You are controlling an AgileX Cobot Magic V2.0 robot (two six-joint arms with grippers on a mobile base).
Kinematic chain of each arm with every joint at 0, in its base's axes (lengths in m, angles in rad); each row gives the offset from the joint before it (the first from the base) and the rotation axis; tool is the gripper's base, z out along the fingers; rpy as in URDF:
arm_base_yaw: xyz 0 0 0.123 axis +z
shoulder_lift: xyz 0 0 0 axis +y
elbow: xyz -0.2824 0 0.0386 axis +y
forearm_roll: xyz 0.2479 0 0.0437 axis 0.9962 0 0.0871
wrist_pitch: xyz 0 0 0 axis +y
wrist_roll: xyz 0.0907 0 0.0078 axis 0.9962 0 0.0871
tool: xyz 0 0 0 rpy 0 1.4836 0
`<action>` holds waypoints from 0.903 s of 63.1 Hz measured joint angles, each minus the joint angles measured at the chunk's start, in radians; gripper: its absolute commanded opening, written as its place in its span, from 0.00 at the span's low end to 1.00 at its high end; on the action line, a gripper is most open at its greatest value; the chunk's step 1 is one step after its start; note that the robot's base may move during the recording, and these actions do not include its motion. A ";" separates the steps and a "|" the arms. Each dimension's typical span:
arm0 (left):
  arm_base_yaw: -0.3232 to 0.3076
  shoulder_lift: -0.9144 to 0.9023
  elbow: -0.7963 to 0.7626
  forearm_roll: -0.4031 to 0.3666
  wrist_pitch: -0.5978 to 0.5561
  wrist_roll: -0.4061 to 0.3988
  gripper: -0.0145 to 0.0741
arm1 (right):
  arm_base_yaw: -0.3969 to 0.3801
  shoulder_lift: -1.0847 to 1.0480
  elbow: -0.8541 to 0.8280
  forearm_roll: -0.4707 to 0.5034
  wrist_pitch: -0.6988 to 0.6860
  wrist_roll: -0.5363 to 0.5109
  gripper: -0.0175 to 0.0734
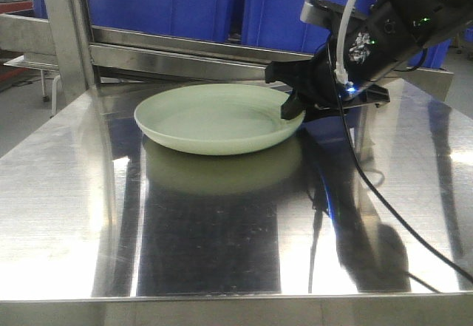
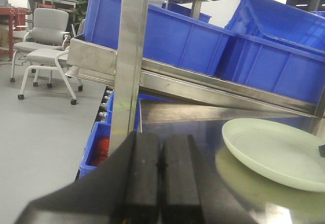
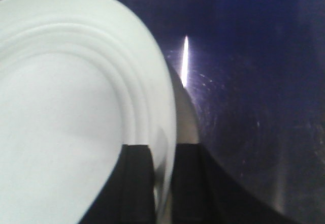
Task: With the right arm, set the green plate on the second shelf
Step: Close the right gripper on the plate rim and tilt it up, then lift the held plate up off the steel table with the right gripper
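Right tool point(image 3: 162, 155) grips green plate point(image 1: 214, 119) rim, blue bins point(image 1: 185, 1) behind.

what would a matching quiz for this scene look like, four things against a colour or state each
Things:
1 green plate
2 right gripper
3 left gripper
4 blue bins

States:
a shut, holding nothing
b standing on the sloped rack behind
c pale sage, round and shallow
d closed on the plate's rim

Pairs: 1-c; 2-d; 3-a; 4-b
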 measured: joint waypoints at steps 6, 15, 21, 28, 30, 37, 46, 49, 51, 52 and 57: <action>0.000 0.000 0.000 0.000 0.000 0.000 0.31 | 0.000 0.000 -0.002 0.000 -0.004 0.001 0.26; 0.000 0.000 0.000 0.000 0.000 0.000 0.31 | 0.000 -0.037 -0.002 -0.017 -0.005 0.002 0.26; 0.000 0.000 0.000 0.000 0.000 0.000 0.31 | 0.000 -0.099 -0.002 -0.046 -0.003 -0.002 0.26; 0.000 0.000 0.000 0.000 0.000 0.000 0.31 | 0.000 -0.195 0.000 -0.060 0.024 -0.009 0.26; 0.000 0.000 0.000 0.000 0.000 0.000 0.31 | 0.000 -0.233 0.006 -0.060 0.036 -0.009 0.26; 0.000 0.000 0.000 0.000 0.000 0.000 0.31 | 0.000 -0.365 0.037 -0.060 0.091 -0.011 0.26; 0.000 0.000 0.000 0.000 0.000 0.000 0.31 | 0.000 -0.569 0.136 -0.053 0.223 -0.034 0.26; 0.000 0.000 0.000 0.000 0.000 0.000 0.31 | 0.000 -0.639 0.173 -0.053 0.256 -0.049 0.26; 0.000 0.000 0.000 0.000 0.000 0.000 0.31 | 0.000 -0.688 0.206 -0.051 0.275 -0.060 0.26; 0.000 0.000 0.000 0.000 0.000 0.000 0.31 | 0.000 -0.708 0.219 -0.050 0.281 -0.065 0.26; 0.000 0.000 0.000 0.000 0.000 0.000 0.31 | 0.000 -0.818 0.301 -0.047 0.299 -0.081 0.26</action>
